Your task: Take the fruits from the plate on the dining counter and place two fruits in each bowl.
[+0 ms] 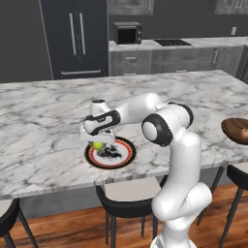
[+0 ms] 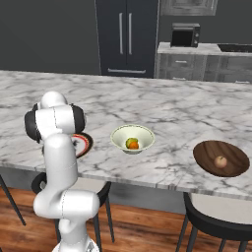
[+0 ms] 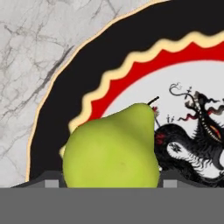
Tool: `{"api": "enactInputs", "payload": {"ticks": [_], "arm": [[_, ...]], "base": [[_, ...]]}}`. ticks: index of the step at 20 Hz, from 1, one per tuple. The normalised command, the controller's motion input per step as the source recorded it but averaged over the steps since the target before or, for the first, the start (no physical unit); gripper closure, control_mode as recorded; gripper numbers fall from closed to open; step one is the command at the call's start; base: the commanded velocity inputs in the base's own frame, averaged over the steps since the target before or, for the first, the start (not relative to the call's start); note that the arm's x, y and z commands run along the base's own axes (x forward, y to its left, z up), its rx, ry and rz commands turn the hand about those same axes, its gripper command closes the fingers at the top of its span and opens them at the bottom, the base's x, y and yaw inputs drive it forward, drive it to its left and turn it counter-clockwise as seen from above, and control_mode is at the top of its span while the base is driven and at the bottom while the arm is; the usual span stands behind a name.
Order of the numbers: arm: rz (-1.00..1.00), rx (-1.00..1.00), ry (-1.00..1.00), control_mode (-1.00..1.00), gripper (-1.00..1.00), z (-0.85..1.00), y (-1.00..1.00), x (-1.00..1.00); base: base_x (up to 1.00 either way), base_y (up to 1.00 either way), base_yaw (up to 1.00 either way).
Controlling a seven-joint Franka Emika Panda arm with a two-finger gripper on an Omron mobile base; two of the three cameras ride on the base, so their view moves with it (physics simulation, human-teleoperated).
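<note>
A yellow-green pear-shaped fruit (image 3: 111,148) lies on the plate (image 3: 87,65), on its left part near the red ring. My gripper (image 3: 109,184) is down over it, and the fingertips (image 3: 51,183) press against the fruit's two sides. From the left base view, the gripper (image 1: 99,144) sits low on the plate (image 1: 123,157) with the fruit (image 1: 98,145) between its fingers. The pale cream-green bowl (image 2: 118,135) holds a green fruit (image 2: 130,142) and an orange fruit (image 2: 135,145). A tan fruit (image 2: 220,161) lies in the dark wooden bowl (image 2: 231,162).
The dining counter (image 1: 48,111) stretches wide around the plate. Black stools (image 1: 123,206) stand under its near edge. The wooden bowl (image 1: 237,130) sits near the counter's right front edge. A dark fridge (image 1: 75,38) and microwave (image 1: 127,34) stand at the back.
</note>
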Motion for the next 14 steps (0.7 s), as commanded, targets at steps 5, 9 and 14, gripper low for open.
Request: {"api": "enactInputs", "payload": {"ticks": [5, 9, 14], "arm": [[0.0, 0.0, 0.0, -1.0, 1.0, 0.0, 0.0, 0.0], [0.0, 0.0, -0.09, -1.0, 1.0, 0.61, -0.19, -0.46], [0.03, 0.0, -0.15, -1.0, 1.0, 1.0, -0.11, -0.92]], "base": [[0.0, 0.0, 0.0], [0.0, 0.0, 0.0], [0.0, 0.0, 0.0]]}}
